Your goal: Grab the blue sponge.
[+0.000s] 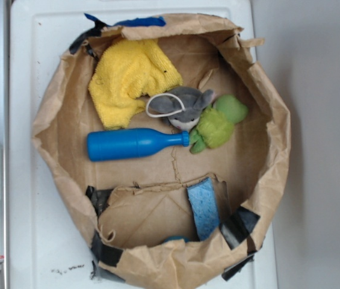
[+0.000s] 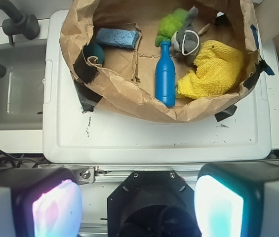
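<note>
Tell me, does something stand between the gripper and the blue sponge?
Yes. The gripper is outside the paper bag, and the bag's crumpled wall rises in between. The blue sponge lies inside, on top of a torn paper flap.

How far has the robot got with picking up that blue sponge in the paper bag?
Nothing looks done yet. The blue sponge lies untouched inside the paper bag, apart from the blue bottle, yellow towel and stuffed toys. The tool is open and empty, far back from the bag in the wrist view. Everything is left: moving over, reaching into the bag and closing on the sponge.
</note>
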